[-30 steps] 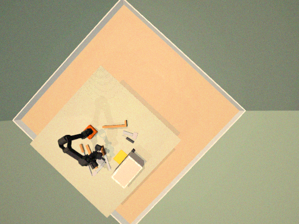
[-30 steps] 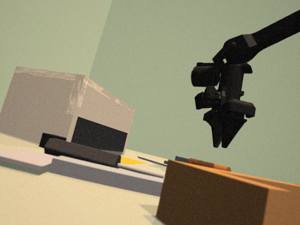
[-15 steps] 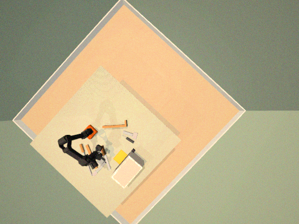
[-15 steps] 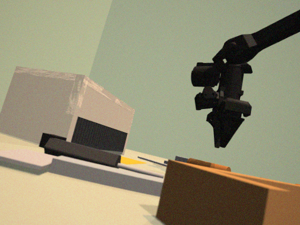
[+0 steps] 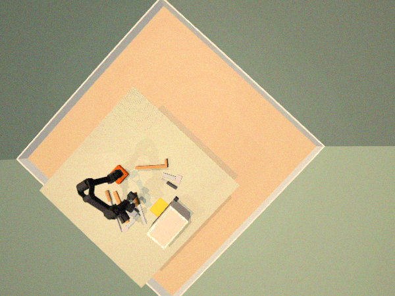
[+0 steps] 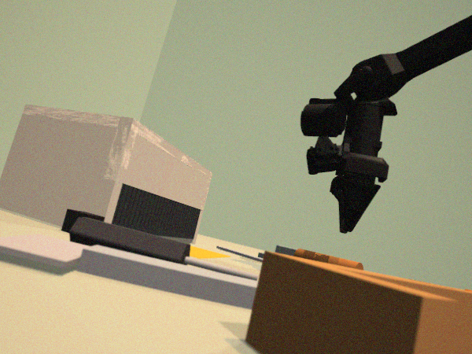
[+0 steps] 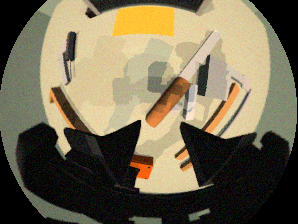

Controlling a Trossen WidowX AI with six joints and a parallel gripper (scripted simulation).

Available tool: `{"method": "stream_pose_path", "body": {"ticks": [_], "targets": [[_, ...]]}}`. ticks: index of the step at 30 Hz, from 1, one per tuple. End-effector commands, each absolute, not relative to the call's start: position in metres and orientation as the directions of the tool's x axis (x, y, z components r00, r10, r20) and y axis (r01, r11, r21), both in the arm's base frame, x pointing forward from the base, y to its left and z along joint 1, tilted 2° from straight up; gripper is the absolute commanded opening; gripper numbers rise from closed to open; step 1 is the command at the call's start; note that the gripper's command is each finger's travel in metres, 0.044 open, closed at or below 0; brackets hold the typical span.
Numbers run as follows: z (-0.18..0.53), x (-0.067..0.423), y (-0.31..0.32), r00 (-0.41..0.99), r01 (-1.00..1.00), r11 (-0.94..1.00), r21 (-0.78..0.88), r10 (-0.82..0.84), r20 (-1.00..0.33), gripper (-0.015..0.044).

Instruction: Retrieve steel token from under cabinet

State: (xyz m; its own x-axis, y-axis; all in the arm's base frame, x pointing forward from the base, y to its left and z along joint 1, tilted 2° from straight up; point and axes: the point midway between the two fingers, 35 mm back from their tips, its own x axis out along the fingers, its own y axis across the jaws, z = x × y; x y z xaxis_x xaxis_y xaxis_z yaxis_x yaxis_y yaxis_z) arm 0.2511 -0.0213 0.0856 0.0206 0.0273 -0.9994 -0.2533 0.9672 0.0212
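Cabinet (image 5: 168, 225) stands toward the table's (image 5: 99, 145) lower-right edge, its slotted vent face (image 6: 155, 212) turned on the yellow marked area (image 5: 158, 206), so anything raked out should land there. Token not visible in any view; presumably under the cabinet behind the slots. Gripper (image 7: 160, 141) hangs partly spread and holding nothing above the orange-handled tool (image 7: 169, 102) among the loose tools near the lower-left edge, likely aligning for a pick.
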Motion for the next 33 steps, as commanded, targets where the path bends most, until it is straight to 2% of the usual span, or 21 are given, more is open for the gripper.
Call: {"method": "stream_pose_path", "body": {"ticks": [1,33], "targets": [[0.0859,0.2511,-0.0216,0.02,-0.219,0.976,0.019,0.024,-1.0,0.027],[0.0859,0.2511,-0.0214,0.02,0.034,0.999,0.025,0.024,-1.0,0.027]]}}
